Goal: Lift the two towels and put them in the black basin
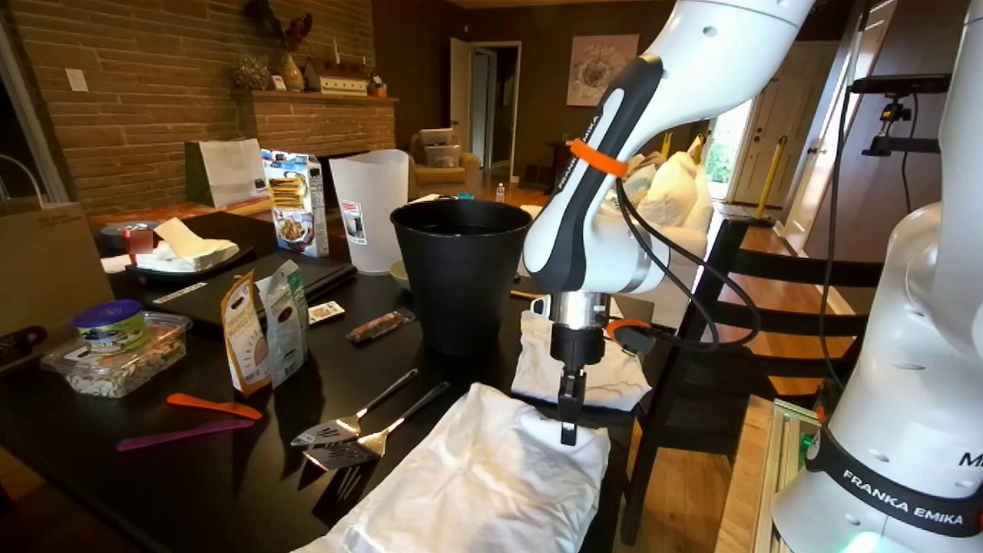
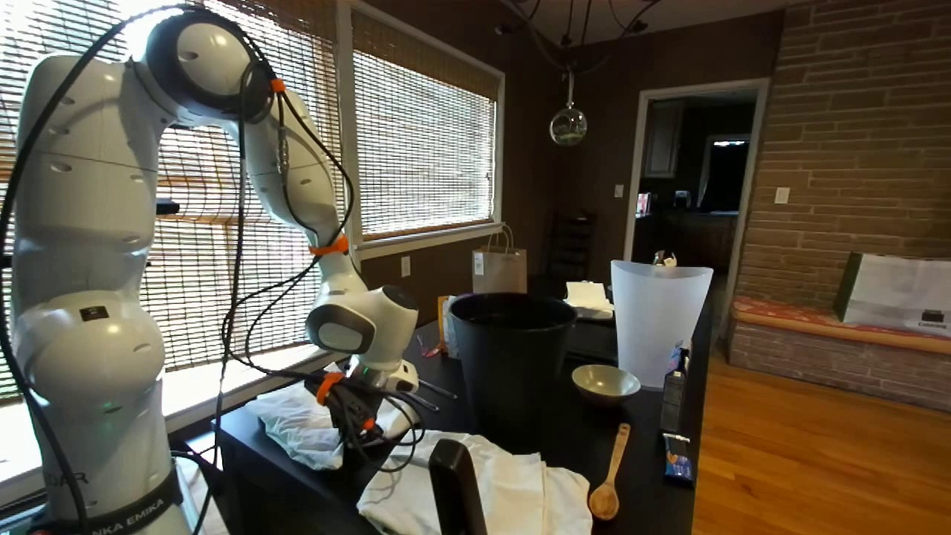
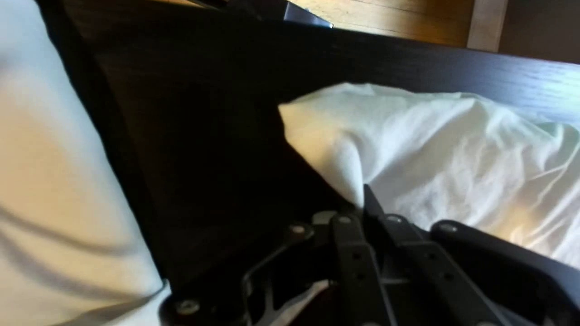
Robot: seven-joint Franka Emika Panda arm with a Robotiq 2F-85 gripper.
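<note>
In an exterior view, at the left of the black table [image 1: 230, 499], a clear plastic box [image 1: 127, 372] carries a round green tub [image 1: 115, 332] with a blue lid [image 1: 107, 312]. Just right and nearer lie a slim orange plastic utensil [image 1: 213, 405] and a slim purple plastic utensil [image 1: 184, 435]. Next, an orange-and-white pouch [image 1: 244, 338] and a grey-green pouch [image 1: 288, 326] stand upright beside each other; farther back stands a printed cardboard carton [image 1: 296, 207]. To the right, two slotted metal spatulas [image 1: 372, 444] lie nearer, while a tall translucent white plastic pitcher [image 1: 376, 207] stands far behind. The tall matte black round basin [image 1: 461, 292] stands upright, right of the pitcher and nearer. A wrinkled white cloth, the near towel [image 1: 491, 484], lies right of the spatulas; another, the far towel [image 1: 614, 376], lies right of the basin. The black two-fingered tool [image 1: 568, 438] points down at the near towel; in the wrist view its fingers [image 3: 358, 271] are close together, pinching a raised fold of that towel. Rightmost stands the white robot arm's base [image 1: 891, 430].
</note>
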